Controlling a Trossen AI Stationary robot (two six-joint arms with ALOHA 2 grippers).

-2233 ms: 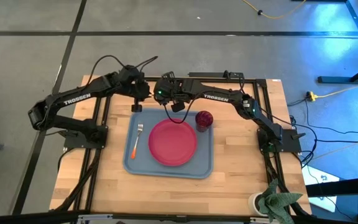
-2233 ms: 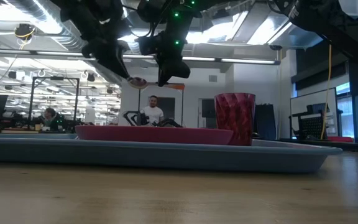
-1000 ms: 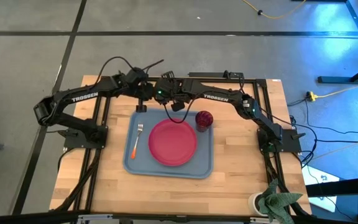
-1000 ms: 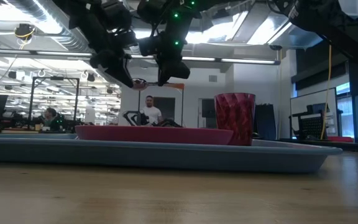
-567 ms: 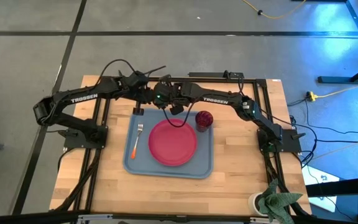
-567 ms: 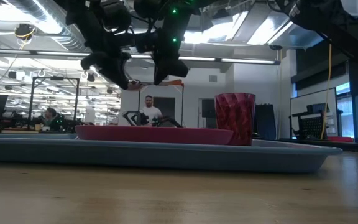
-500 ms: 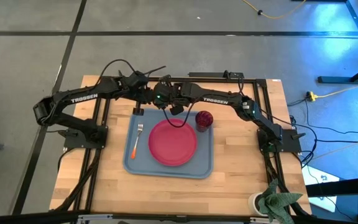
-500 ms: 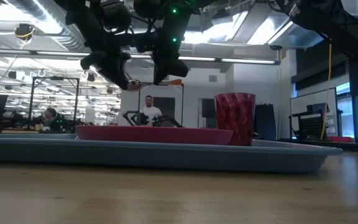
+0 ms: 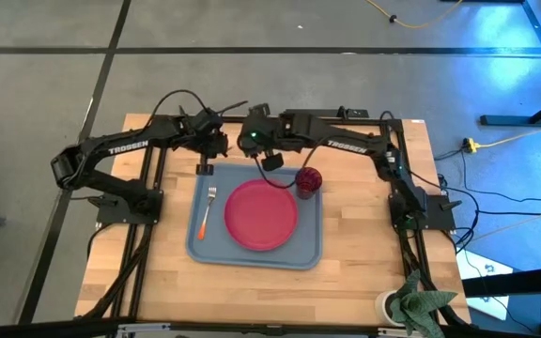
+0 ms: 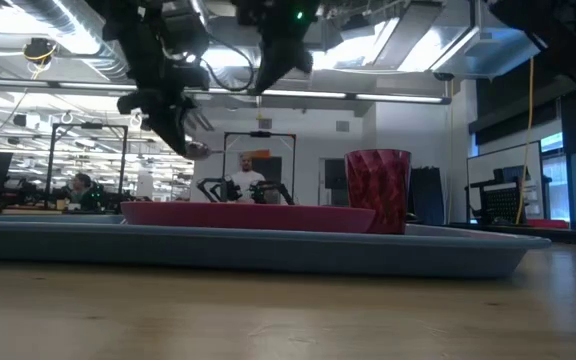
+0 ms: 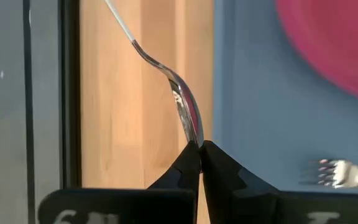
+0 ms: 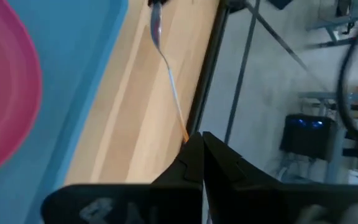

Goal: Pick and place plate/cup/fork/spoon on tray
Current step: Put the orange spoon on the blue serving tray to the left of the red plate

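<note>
The blue-grey tray (image 9: pixel 310 239) lies mid-table and carries the pink-red plate (image 9: pixel 261 214), the dark red cup (image 9: pixel 308 178) at its far right corner and the fork (image 9: pixel 206 211) on its left strip. My left gripper (image 10: pixel 190 148) hangs above the tray's far left corner, shut on the spoon (image 11: pixel 188 118). My right gripper (image 10: pixel 261 92) is higher up, above the tray's far edge, fingers shut. In the right wrist view the spoon (image 12: pixel 166 68) stretches away beyond the right fingertips, and they hide its orange handle end. My left gripper pinches the tip of the spoon's silver bowl (image 11: pixel 193 138) between its two fingertips. The spoon runs straight on from the fingers, handle end away from them. It is lifted clear, above the table strip beside the tray's far left corner.
A white pot with a green plant sits at the near right corner. Black frame rails (image 9: pixel 148 216) run along the table's left, right and far sides. A person (image 10: pixel 246 182) shows in the room beyond the table.
My right gripper has gone up and away from the spoon, which no longer sits at its fingertips. My left gripper has drawn a little toward the table's left edge and down, and the spoon's bowl has gone with it.
</note>
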